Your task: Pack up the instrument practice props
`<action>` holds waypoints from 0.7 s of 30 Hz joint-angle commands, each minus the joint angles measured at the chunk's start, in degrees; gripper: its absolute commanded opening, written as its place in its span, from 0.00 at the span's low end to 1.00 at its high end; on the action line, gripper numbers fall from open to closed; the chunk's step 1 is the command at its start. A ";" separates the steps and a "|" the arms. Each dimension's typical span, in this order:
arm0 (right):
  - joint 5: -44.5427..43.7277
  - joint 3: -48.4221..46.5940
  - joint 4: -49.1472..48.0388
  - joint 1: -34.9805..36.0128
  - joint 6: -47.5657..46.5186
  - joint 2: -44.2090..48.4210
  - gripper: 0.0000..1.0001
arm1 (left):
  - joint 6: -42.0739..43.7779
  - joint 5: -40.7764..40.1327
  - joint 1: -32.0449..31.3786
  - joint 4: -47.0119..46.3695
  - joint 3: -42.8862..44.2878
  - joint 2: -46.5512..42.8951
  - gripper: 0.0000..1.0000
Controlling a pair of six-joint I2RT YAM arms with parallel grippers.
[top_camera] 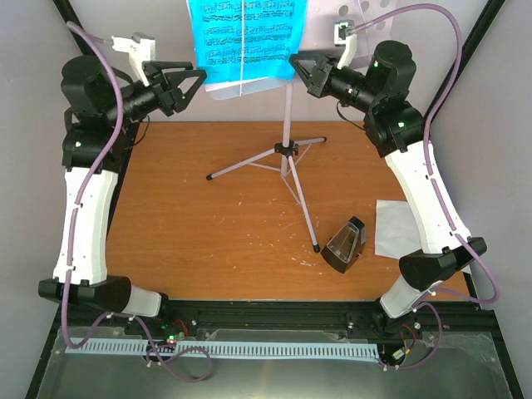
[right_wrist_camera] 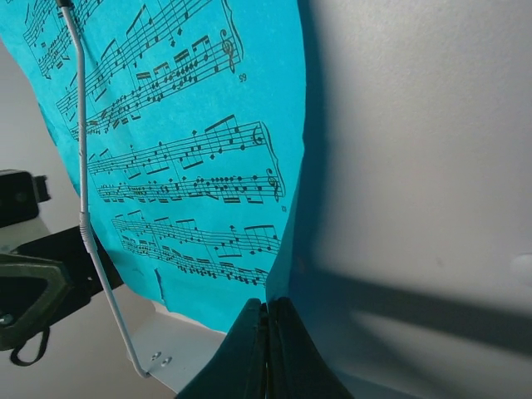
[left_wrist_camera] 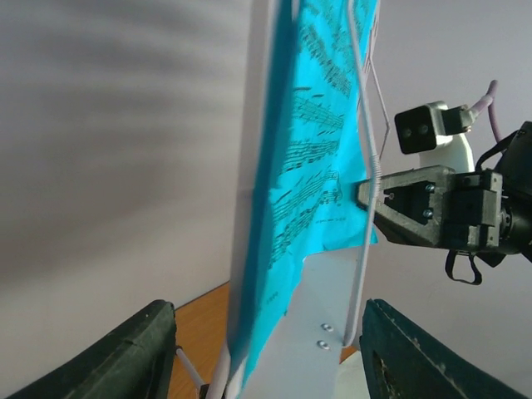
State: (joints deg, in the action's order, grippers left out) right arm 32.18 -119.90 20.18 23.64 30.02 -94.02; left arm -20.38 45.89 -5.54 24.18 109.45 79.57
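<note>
The silver tripod music stand point(top_camera: 287, 150) stands at the back middle of the table. A blue music sheet point(top_camera: 243, 37) hangs on its grey tray point(top_camera: 359, 12) behind a thin wire retainer point(right_wrist_camera: 83, 166). My right gripper point(top_camera: 298, 65) is shut on the blue sheet's lower right edge point(right_wrist_camera: 287, 274), fingers pressed together point(right_wrist_camera: 268, 353). My left gripper point(top_camera: 193, 90) is open at the sheet's left edge; its jaws straddle the tray point(left_wrist_camera: 332, 316) and the sheet point(left_wrist_camera: 307, 166) without touching. The black metronome point(top_camera: 345, 245) stands at the front right, with a white sheet point(top_camera: 392, 226) beside it.
The stand's legs point(top_camera: 249, 166) spread over the middle of the wooden table point(top_camera: 183, 224). Grey walls close in the left, right and back. The black rail runs along the near edge point(top_camera: 274, 316).
</note>
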 commanded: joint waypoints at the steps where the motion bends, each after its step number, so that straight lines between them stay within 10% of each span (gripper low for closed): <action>1: 1.61 0.30 -1.54 -0.27 0.99 -0.09 0.03 | -0.35 3.04 -0.17 1.46 2.99 2.36 0.59; 21: 0.24 2.21 -1.95 -0.26 0.56 0.80 0.05 | -0.76 3.25 -0.17 0.58 2.39 1.83 0.00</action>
State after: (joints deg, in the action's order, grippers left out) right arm 33.39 -118.87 19.31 23.64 30.76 -94.02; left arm -20.88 48.47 -5.52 25.30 110.02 82.65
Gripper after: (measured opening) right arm 0.029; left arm 0.018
